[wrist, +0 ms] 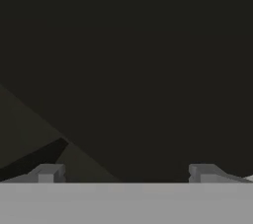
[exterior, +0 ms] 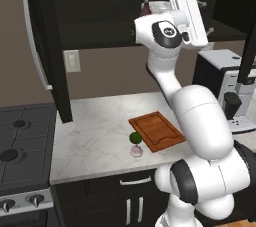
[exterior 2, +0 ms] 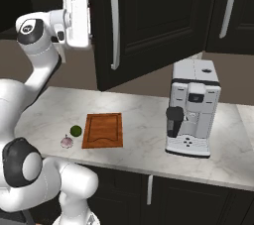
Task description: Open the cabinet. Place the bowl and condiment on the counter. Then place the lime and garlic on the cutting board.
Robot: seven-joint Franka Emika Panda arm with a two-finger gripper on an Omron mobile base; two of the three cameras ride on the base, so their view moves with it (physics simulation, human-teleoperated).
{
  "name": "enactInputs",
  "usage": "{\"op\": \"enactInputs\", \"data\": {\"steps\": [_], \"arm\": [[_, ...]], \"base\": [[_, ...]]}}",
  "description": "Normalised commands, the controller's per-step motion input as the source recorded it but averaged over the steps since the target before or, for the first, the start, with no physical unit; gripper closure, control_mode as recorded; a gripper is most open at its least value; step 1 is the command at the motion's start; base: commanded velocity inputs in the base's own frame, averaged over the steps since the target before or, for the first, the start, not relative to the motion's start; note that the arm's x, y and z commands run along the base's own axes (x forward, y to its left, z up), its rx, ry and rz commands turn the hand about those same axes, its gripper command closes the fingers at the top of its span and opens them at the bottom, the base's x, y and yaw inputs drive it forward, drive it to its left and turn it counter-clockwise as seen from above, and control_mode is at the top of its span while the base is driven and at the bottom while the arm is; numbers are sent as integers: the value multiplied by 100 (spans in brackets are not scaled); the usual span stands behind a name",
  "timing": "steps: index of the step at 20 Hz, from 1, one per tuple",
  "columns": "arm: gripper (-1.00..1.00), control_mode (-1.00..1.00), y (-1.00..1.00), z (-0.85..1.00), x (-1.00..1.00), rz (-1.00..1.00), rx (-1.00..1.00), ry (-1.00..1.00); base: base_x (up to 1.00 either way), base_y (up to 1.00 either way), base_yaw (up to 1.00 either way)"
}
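Observation:
The black wall cabinet [exterior: 100,16] stands open, its left door [exterior: 42,46] swung out toward me with a long silver handle. My gripper [exterior: 204,18] is raised at shelf height in the cabinet opening, open and holding nothing; in the hand view its fingertips [wrist: 47,173] stand wide apart before the dark interior. A dark-red bit, seemingly the condiment [exterior: 146,7], and a pale rim, seemingly the bowl [exterior: 160,5], peek out on the shelf behind my arm. The cutting board [exterior: 156,131] lies on the counter [exterior: 95,136]. The lime [exterior: 135,137] and garlic [exterior: 136,150] sit at its left edge, off the board.
A white and black coffee machine [exterior 2: 192,112] stands on the counter right of the board. The black gas stove [exterior: 20,146] adjoins the counter's left end. The cabinet's right door [exterior 2: 149,26] hangs open over the counter. Low black cabinets [exterior: 130,196] run below.

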Motion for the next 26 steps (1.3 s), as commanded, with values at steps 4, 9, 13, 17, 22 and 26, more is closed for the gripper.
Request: {"op": "enactInputs", "data": {"steps": [4,9,13,17,22,26], "arm": [[-100,-100,-26,0,7,-2,0,-7],[-100,-100,-28,0,6,-3,0,-6],[-100,-100,-32,0,0,-3,0,-6],[-100,-100,-32,0,0,-3,0,-6],[-100,-100,-29,0,1,-3,0,-5],[-100,-100,-27,0,1,-3,0,-4]], "base": [[0,0,0],[0,0,0],[0,0,0],[0,0,0],[0,0,0],[0,0,0]]}}
